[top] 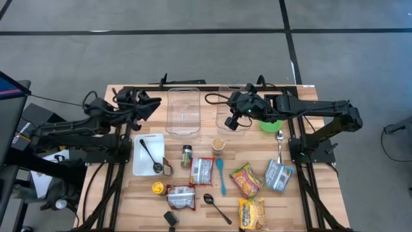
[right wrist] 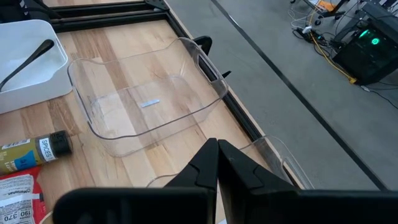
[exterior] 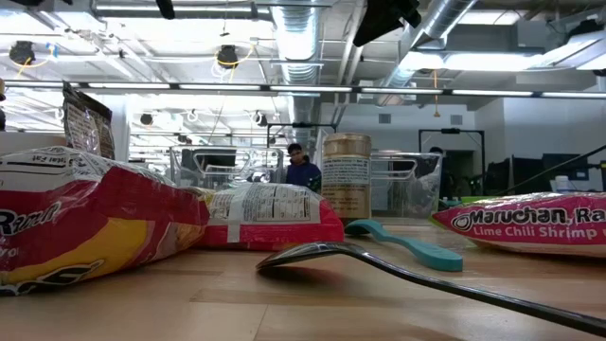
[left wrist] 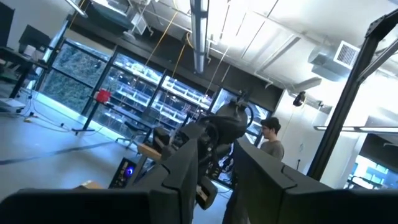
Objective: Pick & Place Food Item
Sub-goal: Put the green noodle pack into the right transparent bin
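Nearest the table's front edge lie the food items: ramen packets point(top: 246, 178) and pouches point(top: 201, 170), with a teal spoon point(top: 220, 174) and a spice jar point(top: 186, 155) among them, none touched by either arm; farther back the right arm reaches in level from the right, its right gripper point(right wrist: 217, 163) raised above a clear bin point(right wrist: 146, 93), fingers pressed together on nothing; the left arm stretches in from the left at the table's far side, wrist tipped upward, its left gripper point(left wrist: 214, 171) slightly parted and empty; beyond it a person point(left wrist: 271, 138) stands in the room.
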Robot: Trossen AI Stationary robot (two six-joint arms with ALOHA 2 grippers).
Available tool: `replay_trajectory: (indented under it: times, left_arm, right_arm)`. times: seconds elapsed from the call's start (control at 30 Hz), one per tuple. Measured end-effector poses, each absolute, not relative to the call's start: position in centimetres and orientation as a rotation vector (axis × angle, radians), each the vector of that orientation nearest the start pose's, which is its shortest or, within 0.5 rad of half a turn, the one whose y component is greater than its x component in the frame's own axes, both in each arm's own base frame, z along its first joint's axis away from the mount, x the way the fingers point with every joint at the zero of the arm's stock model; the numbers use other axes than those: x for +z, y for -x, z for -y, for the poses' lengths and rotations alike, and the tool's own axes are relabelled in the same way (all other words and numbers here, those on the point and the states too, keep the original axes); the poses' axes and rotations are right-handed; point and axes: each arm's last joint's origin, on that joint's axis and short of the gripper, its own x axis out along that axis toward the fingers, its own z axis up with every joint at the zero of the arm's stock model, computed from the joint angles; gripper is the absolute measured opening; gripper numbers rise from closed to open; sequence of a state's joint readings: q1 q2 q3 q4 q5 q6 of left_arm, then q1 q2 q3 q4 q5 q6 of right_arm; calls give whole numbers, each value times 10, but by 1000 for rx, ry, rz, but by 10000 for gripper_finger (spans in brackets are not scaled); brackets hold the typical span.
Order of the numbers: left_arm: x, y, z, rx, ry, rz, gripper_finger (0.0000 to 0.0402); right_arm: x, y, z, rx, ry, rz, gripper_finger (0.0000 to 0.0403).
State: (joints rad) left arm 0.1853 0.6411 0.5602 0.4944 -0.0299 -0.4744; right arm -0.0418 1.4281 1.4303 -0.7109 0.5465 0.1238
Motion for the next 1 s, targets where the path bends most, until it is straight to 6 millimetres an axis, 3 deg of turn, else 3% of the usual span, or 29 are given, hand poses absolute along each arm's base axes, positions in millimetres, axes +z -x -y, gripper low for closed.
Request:
replay_trajectory:
  times: [0.43, 1.0]
  left_arm:
    - [332, -157, -30, 125, 441, 397, 102]
    - [327, -165, -32, 134, 446, 363, 102]
  right_arm:
    - [363, -295, 23, -601, 47, -675, 3]
    - [339, -266, -14, -461, -202, -1045, 3]
